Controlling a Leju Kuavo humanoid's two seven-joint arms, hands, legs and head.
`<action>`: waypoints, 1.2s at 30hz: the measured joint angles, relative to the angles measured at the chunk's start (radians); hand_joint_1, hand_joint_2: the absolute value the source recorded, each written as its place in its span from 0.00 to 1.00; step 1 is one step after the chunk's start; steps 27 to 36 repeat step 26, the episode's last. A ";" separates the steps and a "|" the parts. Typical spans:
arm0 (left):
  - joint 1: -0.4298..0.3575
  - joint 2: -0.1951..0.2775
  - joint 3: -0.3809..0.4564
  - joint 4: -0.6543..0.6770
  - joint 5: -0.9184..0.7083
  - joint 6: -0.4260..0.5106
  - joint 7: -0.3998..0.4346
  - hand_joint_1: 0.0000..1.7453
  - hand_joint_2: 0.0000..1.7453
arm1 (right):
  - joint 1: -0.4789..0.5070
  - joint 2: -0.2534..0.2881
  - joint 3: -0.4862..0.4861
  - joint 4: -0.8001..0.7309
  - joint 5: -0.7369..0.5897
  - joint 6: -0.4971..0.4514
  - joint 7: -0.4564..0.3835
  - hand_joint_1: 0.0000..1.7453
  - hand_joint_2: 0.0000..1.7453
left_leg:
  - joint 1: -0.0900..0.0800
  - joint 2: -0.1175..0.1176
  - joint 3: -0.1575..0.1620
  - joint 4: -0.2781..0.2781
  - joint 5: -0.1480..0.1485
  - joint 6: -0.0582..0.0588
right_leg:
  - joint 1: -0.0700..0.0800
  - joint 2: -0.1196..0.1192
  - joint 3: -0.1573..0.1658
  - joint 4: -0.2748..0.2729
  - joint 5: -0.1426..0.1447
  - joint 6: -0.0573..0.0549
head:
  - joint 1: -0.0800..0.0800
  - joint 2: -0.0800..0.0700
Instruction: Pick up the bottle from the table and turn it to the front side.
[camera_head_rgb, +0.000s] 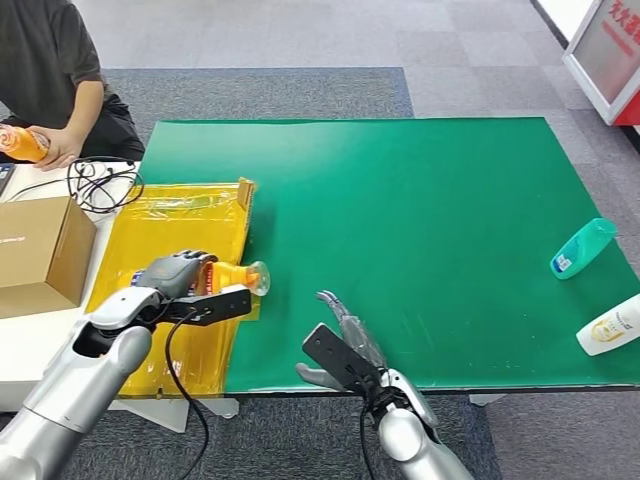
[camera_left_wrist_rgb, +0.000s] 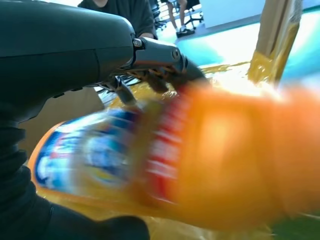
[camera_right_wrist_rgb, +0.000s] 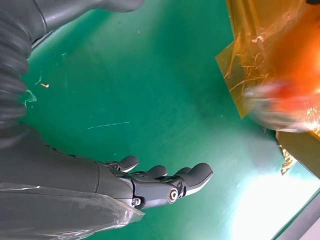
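Note:
My left hand (camera_head_rgb: 175, 274) grips an orange bottle (camera_head_rgb: 235, 276) with a clear cap, lying sideways above the yellow sheet at the green mat's left edge. The left wrist view shows the orange bottle (camera_left_wrist_rgb: 196, 160) close up and blurred, with a blue and red label, and my left hand (camera_left_wrist_rgb: 68, 45) wrapped over it. Near the mat's front edge, my right hand (camera_head_rgb: 343, 345) hovers with its fingers stretched out and nothing in it. In the right wrist view the right hand (camera_right_wrist_rgb: 151, 182) is flat above the green mat (camera_right_wrist_rgb: 132, 90), and the bottle (camera_right_wrist_rgb: 279, 97) is a blur.
A teal bottle (camera_head_rgb: 581, 248) and a white bottle (camera_head_rgb: 610, 326) lie at the mat's right edge. A cardboard box (camera_head_rgb: 38, 250) and cables (camera_head_rgb: 102, 185) sit on the white table to the left. A seated person (camera_head_rgb: 53, 80) holds another orange bottle (camera_head_rgb: 21, 143). Yellow sheet (camera_head_rgb: 166, 240) covers the left side.

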 joint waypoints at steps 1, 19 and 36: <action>0.001 -0.002 0.003 0.006 -0.002 -0.002 0.004 0.00 1.00 | 0.000 0.000 0.000 0.000 0.000 0.001 0.000 0.00 1.00 | 0.000 0.000 0.000 0.000 0.000 0.000 | 0.000 0.000 0.000 0.000 0.000 0.000 | 0.000 0.000; 0.087 -0.046 0.114 -0.087 0.003 0.002 -0.004 0.00 1.00 | 0.021 0.000 -0.009 -0.042 -0.021 -0.019 0.023 0.00 1.00 | 0.000 0.000 0.000 0.000 0.000 0.000 | 0.000 0.000 0.000 0.000 0.000 0.000 | 0.000 0.000; 0.209 -0.043 0.160 -0.359 0.096 0.036 -0.041 0.00 1.00 | 0.066 -0.001 -0.045 -0.112 -0.024 -0.037 0.036 0.00 1.00 | 0.000 0.000 0.000 0.000 -0.001 0.000 | 0.000 0.000 0.000 0.000 0.000 0.000 | 0.000 0.000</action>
